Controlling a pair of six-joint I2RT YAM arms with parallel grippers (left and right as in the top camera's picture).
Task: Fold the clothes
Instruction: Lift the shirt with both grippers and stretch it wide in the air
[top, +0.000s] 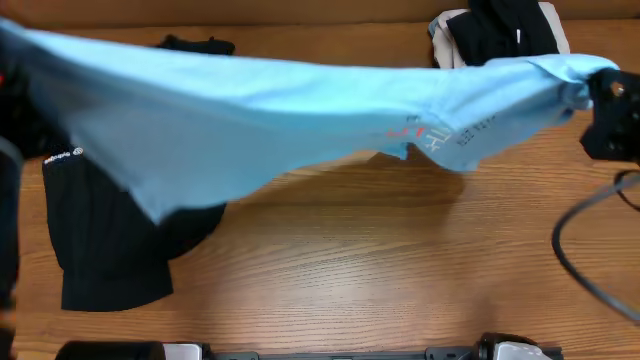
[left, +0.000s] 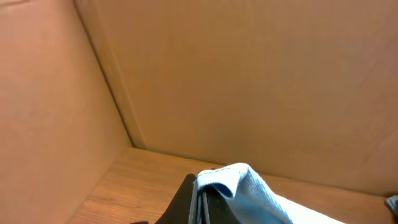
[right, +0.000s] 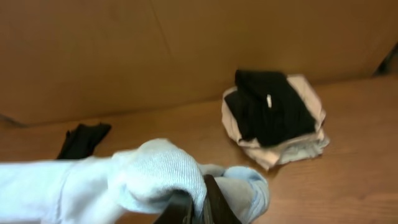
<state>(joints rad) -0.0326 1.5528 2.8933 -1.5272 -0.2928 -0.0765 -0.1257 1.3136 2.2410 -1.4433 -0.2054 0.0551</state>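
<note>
The right gripper (top: 603, 92), seen from overhead, is clamped on one end of the light-blue T-shirt (top: 300, 110). The shirt hangs stretched in the air across the wooden table (top: 400, 270), its printed lettering toward the right. Under its left part a black garment (top: 100, 240) with a small white logo lies flat on the table. A stack of folded clothes (top: 500, 30) sits at the far right corner, and the black garment's far end reaches toward the back edge.

Left wrist: the left gripper (left: 202, 205) is closed on a bunched fold of the blue fabric, with a cardboard wall (left: 249, 74) behind.

Right wrist: the dark fingers (right: 214, 205) pinch the shirt's bunched edge. The folded stack and the black garment's far end lie beyond on the table.
</note>
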